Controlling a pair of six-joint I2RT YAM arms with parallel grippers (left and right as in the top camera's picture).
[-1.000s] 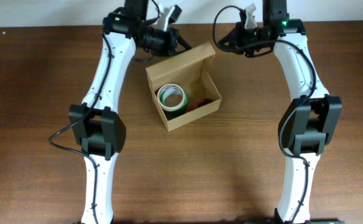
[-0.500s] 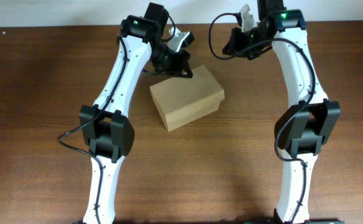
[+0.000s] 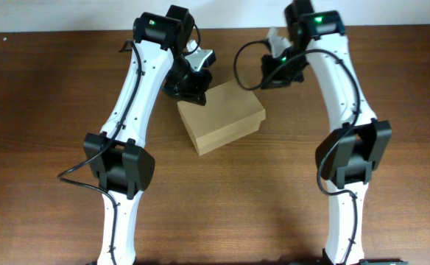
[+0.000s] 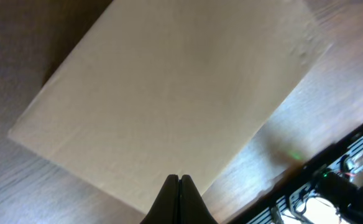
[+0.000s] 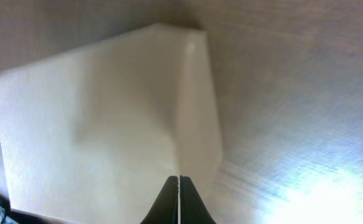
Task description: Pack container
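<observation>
The container (image 3: pixel 222 118) is a plain tan cardboard box in the middle of the table, with its flap lid down flat. It fills the left wrist view (image 4: pixel 169 99) and shows in the right wrist view (image 5: pixel 101 118). My left gripper (image 3: pixel 191 94) is shut and empty, over the box's back left corner; its fingertips (image 4: pixel 178 180) hang above the lid edge. My right gripper (image 3: pixel 265 81) is shut and empty, just off the box's back right corner; its fingertips (image 5: pixel 179 180) are over the lid near that corner. What lies inside the box is hidden.
The box stands on a brown wooden table (image 3: pixel 46 110). A white wall strip (image 3: pixel 53 15) runs along the far edge. Both arm bases stand at the near edge, left (image 3: pixel 115 169) and right (image 3: pixel 351 158).
A second ago the box stood open with a green and white tape roll inside. The left gripper pushed the lid down shut. Both grippers have since moved closer over the box's back corners.
</observation>
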